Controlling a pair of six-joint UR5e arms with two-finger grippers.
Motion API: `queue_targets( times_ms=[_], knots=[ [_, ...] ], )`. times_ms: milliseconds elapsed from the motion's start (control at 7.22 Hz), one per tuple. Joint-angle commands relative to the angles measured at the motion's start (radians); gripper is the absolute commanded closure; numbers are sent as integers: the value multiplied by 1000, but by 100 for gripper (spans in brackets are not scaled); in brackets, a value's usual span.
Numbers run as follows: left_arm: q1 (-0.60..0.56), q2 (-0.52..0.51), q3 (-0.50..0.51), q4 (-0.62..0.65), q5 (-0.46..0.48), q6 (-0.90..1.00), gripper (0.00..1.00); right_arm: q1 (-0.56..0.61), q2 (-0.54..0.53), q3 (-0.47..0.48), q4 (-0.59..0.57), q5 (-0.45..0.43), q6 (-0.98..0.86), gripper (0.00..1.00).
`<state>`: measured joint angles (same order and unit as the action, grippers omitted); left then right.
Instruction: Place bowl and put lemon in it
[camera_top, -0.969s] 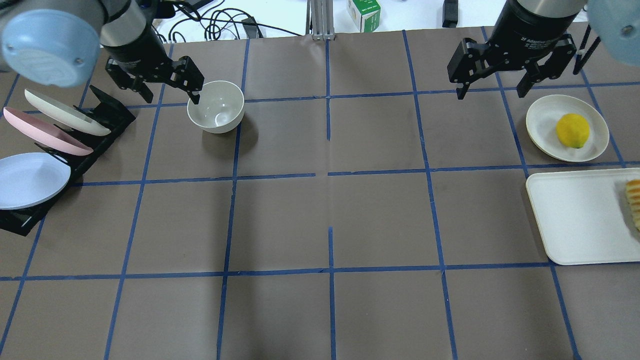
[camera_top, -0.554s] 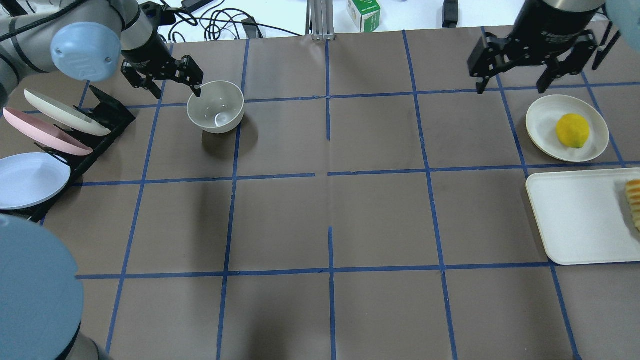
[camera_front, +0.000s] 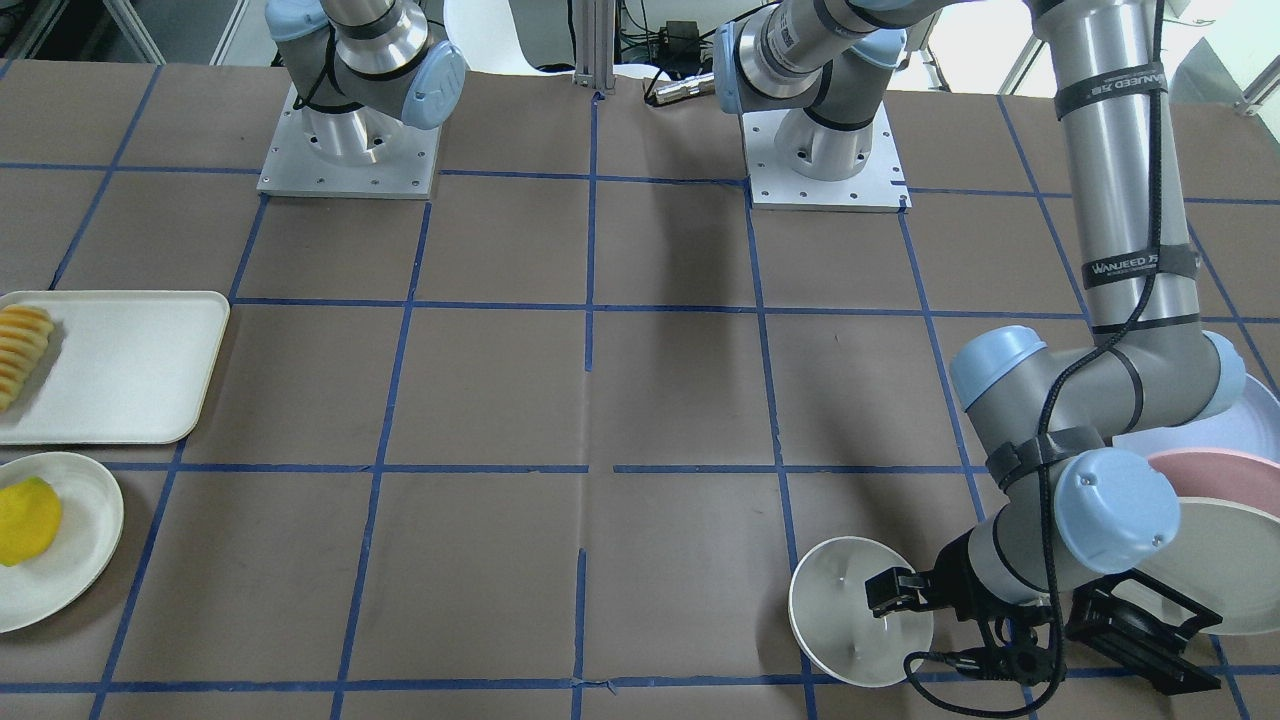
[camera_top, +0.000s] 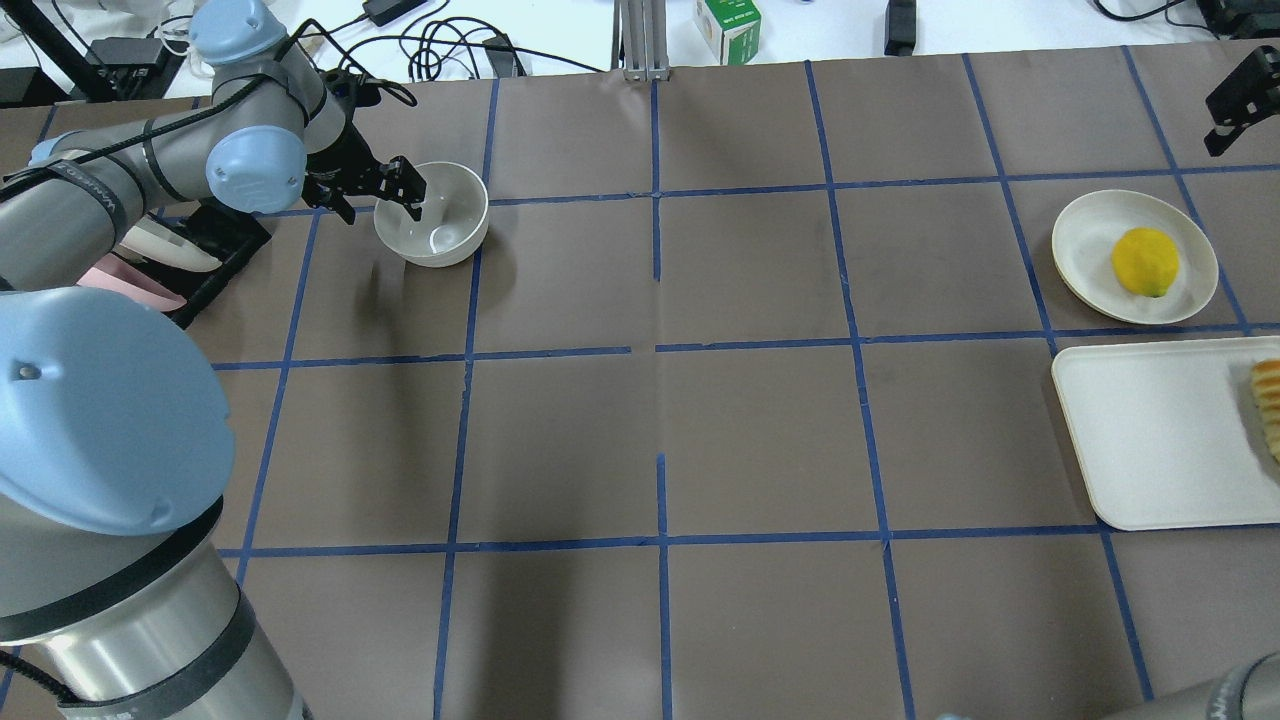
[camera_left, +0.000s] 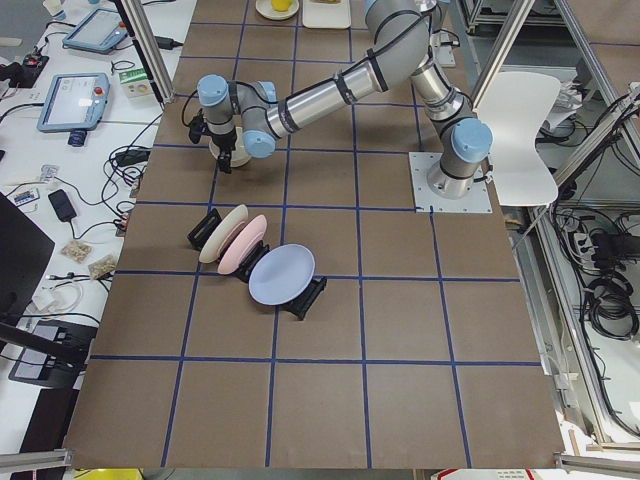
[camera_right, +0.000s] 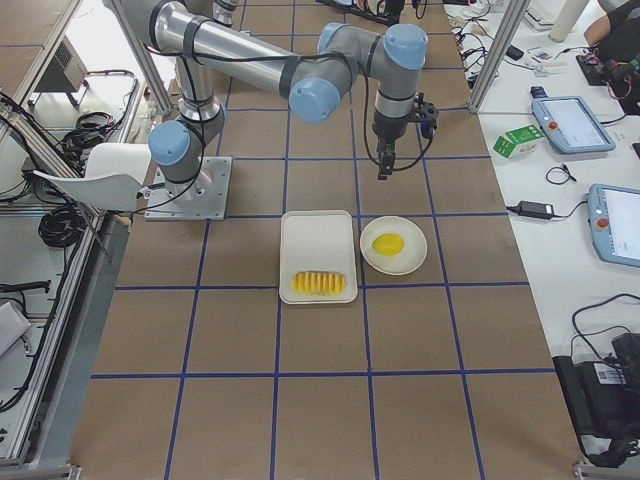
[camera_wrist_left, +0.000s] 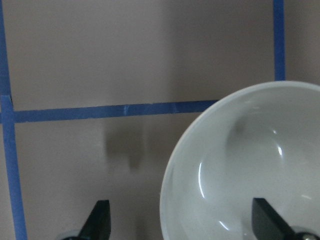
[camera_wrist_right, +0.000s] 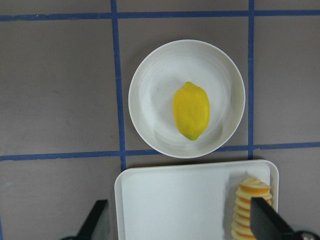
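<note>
The off-white bowl (camera_top: 432, 214) stands upright on the table at the far left, next to the plate rack; it also shows in the front view (camera_front: 860, 610). My left gripper (camera_top: 375, 198) is open and straddles the bowl's left rim. In the left wrist view (camera_wrist_left: 182, 222) one finger is inside the bowl (camera_wrist_left: 250, 160) and one is outside. The lemon (camera_top: 1145, 260) lies on a shallow off-white plate (camera_top: 1085, 240) at the far right. My right gripper (camera_wrist_right: 181, 222) is open and empty, high above the lemon (camera_wrist_right: 191, 110) and the plate (camera_wrist_right: 150, 100).
A black rack (camera_top: 225, 235) with off-white, pink and pale blue plates stands left of the bowl. A white tray (camera_top: 1150, 440) with a ridged piece of bread lies near the lemon's plate. Cables and a small box (camera_top: 727, 28) lie beyond the table's far edge.
My left arm has swung down and its gripper has shifted right, so one finger now sits inside the bowl. My right gripper has moved right, nearly out of the overhead view.
</note>
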<state>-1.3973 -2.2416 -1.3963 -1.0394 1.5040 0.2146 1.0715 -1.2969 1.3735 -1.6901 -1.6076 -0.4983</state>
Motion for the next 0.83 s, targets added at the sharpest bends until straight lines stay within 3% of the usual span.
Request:
queue_targets(
  times_ms=[0,415,692],
  knots=[
    [1,-13,2,1,5,-14,45,-5,45,-10,-17,11,-54,0],
    [3,-12,-1,-8,13,-31,100,-8,229,117,-340,11,-211,0],
    [3,-12,2,-10,10,-53,100,-28,301,154,-407,14,-215,0]
  ],
)
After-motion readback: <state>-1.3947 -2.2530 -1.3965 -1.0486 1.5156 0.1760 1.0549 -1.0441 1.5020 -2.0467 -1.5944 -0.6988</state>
